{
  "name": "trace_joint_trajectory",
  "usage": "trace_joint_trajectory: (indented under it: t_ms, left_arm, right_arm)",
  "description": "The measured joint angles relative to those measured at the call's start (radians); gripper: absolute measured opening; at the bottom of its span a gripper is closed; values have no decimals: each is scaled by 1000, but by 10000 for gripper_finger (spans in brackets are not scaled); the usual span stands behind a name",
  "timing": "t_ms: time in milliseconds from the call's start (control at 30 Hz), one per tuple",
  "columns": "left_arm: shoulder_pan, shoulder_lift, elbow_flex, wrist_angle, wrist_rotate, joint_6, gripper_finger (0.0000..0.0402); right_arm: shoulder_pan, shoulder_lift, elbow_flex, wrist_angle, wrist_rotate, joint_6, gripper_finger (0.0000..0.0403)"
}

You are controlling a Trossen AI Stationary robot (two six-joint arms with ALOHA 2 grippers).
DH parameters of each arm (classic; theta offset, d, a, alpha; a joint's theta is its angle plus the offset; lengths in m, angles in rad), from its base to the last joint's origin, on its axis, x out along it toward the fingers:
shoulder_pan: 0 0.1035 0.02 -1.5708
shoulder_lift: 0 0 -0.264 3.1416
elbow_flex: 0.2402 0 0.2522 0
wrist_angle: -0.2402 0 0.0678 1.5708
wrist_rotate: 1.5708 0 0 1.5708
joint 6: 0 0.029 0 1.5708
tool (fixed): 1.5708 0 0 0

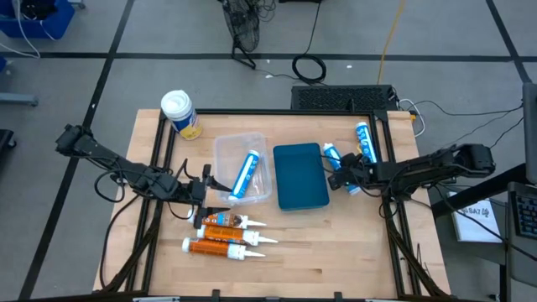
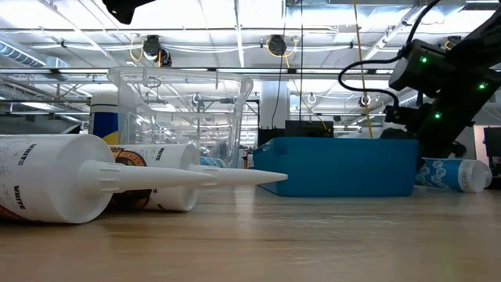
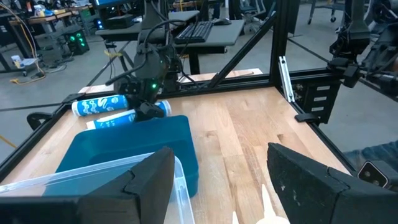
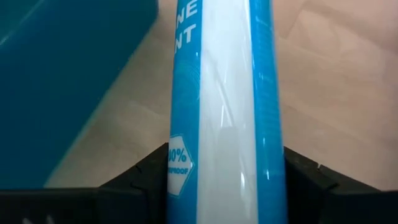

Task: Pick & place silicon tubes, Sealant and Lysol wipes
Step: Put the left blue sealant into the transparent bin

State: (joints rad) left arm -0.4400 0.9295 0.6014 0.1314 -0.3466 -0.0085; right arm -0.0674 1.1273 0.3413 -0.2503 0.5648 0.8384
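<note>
My right gripper (image 1: 346, 174) is shut on a blue-and-white silicone tube (image 4: 224, 93) that lies just right of the blue bin (image 1: 300, 176). A second blue tube (image 1: 362, 141) lies farther back, and a third (image 1: 245, 174) lies inside the clear container (image 1: 242, 168). My left gripper (image 3: 217, 180) is open and empty, by the clear container's near left corner and above three orange sealant cartridges (image 1: 220, 235). The cartridges lie on their sides. The Lysol wipes canister (image 1: 179, 113) stands upright on its base at the far left. My right gripper pinches the tube's two long sides (image 4: 180, 168) between its two fingers, one on each side. The fingers slant down from the table's right and lie across the tube. The tube lies on the wood beside the blue bin.
Black frame rails run along the table's left, right and far edges (image 1: 386, 126). A black keyboard (image 1: 340, 96) sits just beyond the far edge. Bare wood (image 1: 336, 252) lies at the near right.
</note>
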Motion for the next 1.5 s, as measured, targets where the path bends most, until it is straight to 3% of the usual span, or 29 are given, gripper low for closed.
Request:
trace_joint_trajectory:
  t_ms: [600, 1000, 1133, 1300, 1400, 1500]
  left_arm:
    - [0, 0, 0, 0, 0, 0, 253]
    - [0, 0, 0, 1, 0, 0, 253]
    - [0, 0, 0, 1, 0, 0, 253]
    - [0, 0, 0, 0, 0, 0, 253]
    - [0, 0, 0, 0, 0, 0, 253]
    - [0, 0, 0, 0, 0, 0, 253]
  right_arm:
    - [-11, -58, 6, 140, 15, -124, 204]
    - [13, -89, 7, 439, 3, -307, 204]
    - [17, -89, 7, 590, -71, -408, 204]
    - [17, -84, 7, 832, -249, -532, 204]
    - [18, -42, 9, 948, -337, -554, 204]
    - [19, 38, 9, 1019, -361, -592, 204]
